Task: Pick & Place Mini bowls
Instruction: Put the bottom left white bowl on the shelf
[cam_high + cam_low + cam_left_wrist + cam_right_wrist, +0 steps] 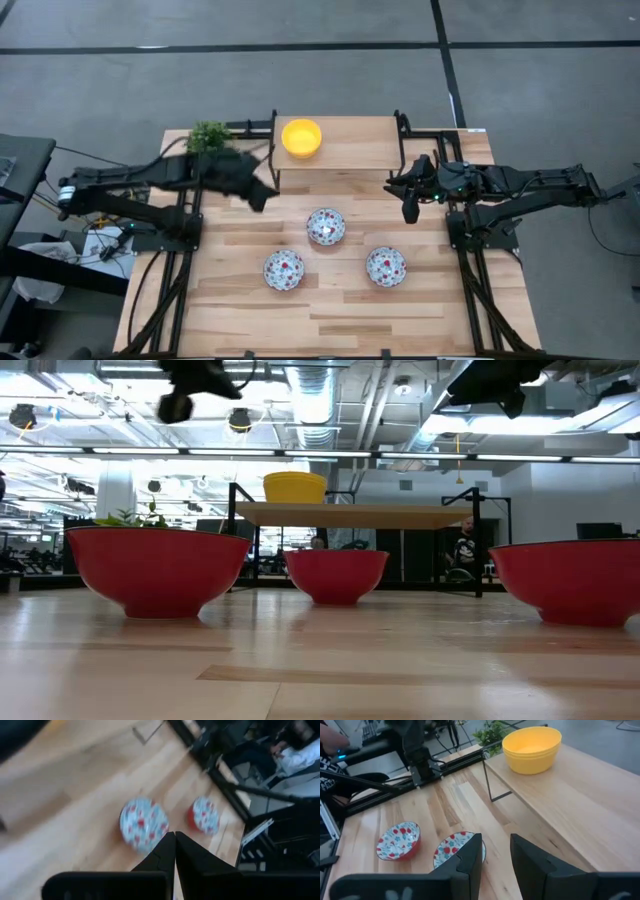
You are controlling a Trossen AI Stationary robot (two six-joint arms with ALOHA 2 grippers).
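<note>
Glossy yellow stacked bowls (pixel 301 137) sit on the raised wooden shelf (pixel 350 145); left hand (pixel 262 197) hovers closed, empty; right hand (pixel 409 210) hangs half-open, empty, above the desk (pixel 330 305).

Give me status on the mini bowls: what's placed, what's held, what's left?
Done, by the look of it: the yellow bowls sit nested as one stack on the raised shelf. In hand: nothing; the left gripper is shut and empty, and the right gripper hangs empty. Left: three floral bowls on the table.
</note>
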